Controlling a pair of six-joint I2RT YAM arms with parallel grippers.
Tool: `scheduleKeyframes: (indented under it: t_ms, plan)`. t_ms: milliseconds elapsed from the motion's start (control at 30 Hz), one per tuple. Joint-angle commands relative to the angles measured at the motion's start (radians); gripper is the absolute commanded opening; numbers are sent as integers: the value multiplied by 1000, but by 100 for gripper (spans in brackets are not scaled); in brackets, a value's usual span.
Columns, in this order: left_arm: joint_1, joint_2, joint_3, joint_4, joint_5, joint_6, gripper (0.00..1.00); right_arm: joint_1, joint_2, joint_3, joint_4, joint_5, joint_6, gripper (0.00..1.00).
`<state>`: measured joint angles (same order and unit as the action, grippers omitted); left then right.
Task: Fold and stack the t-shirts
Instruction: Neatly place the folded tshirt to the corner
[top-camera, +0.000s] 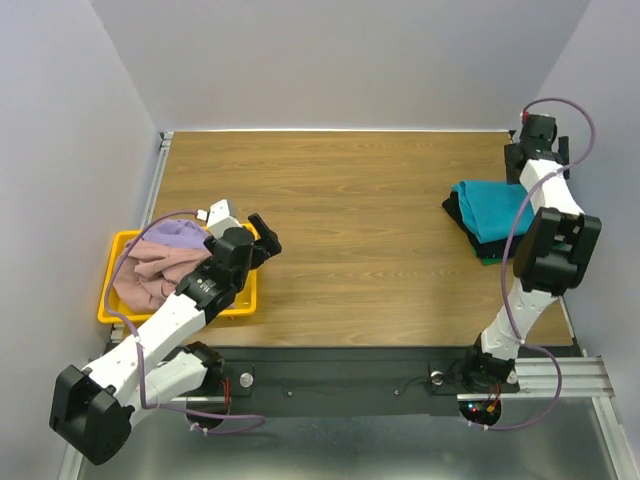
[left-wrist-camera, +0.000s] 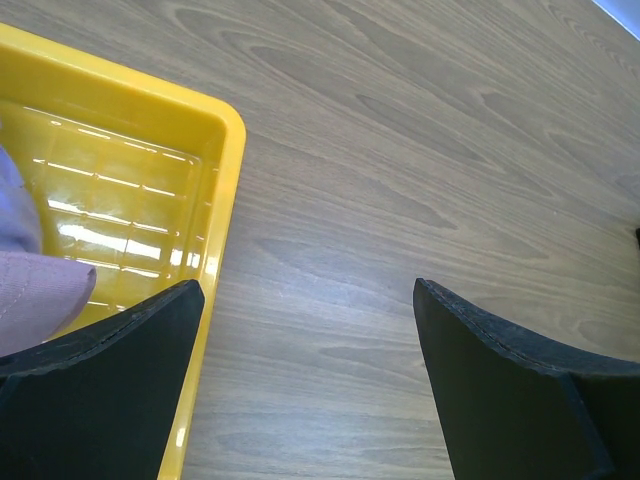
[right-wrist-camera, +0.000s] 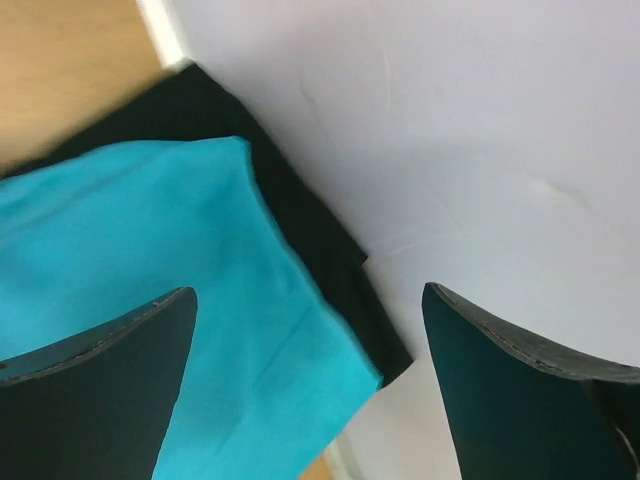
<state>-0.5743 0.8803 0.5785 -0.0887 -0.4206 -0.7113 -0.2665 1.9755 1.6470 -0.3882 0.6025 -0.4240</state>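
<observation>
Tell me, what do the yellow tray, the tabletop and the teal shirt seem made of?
The yellow tray looks like glossy moulded plastic: light glints off its floor. The tabletop shows matte wood grain, perhaps laminate rather than solid wood. The teal shirt is soft, matte cloth, folded with limp edges.
</observation>
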Motion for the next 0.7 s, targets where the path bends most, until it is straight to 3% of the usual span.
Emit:
scheduleKeyframes:
  t_ms: [0,200,267,500,667]
  plan:
    - [5,0,81,-19,-33,-11,99,-4,-203,-21,14,-243,235,100]
    - [7,5,142,-85,-26,-33,99,3,-407,-168,6,-683,563,100]
    - [7,-12,141,-89,-21,-40,99,12,-458,-247,8,-739,641,100]
    - [7,-59,118,-132,-12,-63,99,246,-757,-603,101,-652,761,100]
    - [10,-110,92,-146,-4,-71,99,265,-979,-913,187,-730,811,100]
